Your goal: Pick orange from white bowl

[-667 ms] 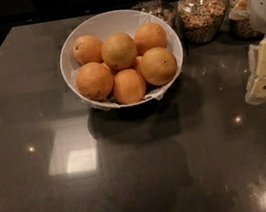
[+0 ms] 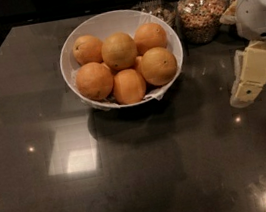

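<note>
Hovering near the white bowl (image 2: 109, 22), the gripper (image 2: 243, 95) — wide open — should span the firm, roll-prone orange (image 2: 158, 65) at its middle.

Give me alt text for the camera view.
A white bowl heaped with oranges sits on a dark glossy counter. The robot's hand hangs to the bowl's right, apart from it, and jars of grains stand behind.
</note>
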